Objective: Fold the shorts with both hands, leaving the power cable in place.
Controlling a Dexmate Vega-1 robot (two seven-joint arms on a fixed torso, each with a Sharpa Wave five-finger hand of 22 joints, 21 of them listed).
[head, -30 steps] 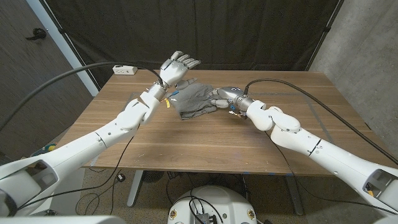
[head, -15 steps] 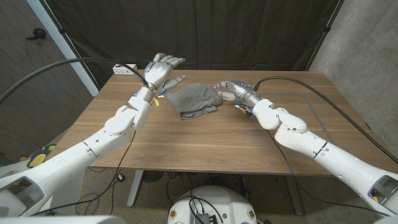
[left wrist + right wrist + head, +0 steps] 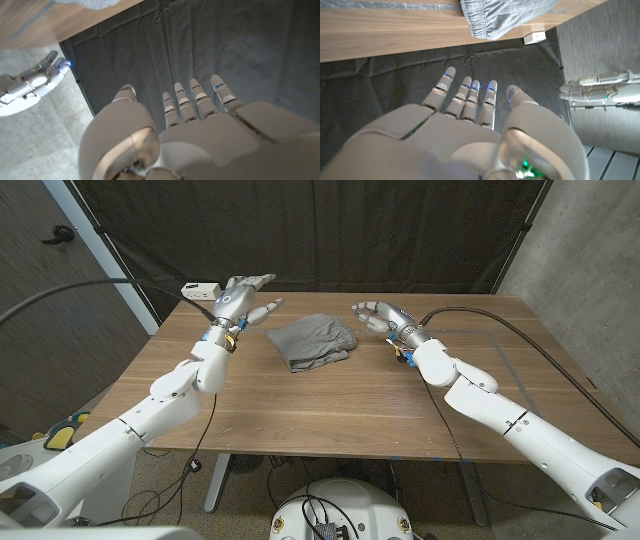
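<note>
Spreading loosely above the far left part of the table, the left hand [image 3: 240, 297] holds nothing; its fingers [image 3: 262, 307] are apart and reach toward the dark backdrop. In the left wrist view the same hand [image 3: 200, 135] shows its palm side, fingers extended side by side with small gaps, thumb set off to 1 side, nothing between them.

Right hand [image 3: 382, 317]: raised over the far right-centre of the table, fingers [image 3: 362, 308] slightly curved and separated, gripping nothing. Right wrist view: hand [image 3: 465, 135] seen from its palm side, fingers [image 3: 466, 97] straight and parted, empty.

Shorts [image 3: 312, 341]: grey, lying in a compact bundle on the table between the 2 hands, apart from both sets of fingers; the left fingers are near the bundle's far left corner, the right fingers just beside its far right edge, neither touching it. An elastic waistband edge of the shorts [image 3: 502, 17] shows in the right wrist view.

Power strip [image 3: 200, 288]: white, at the far left edge of the table, just behind the left hand; also seen in the right wrist view [image 3: 535, 36].

Table [image 3: 330, 405]: wooden, brown, with a dark curtain [image 3: 400, 230] behind it.
</note>
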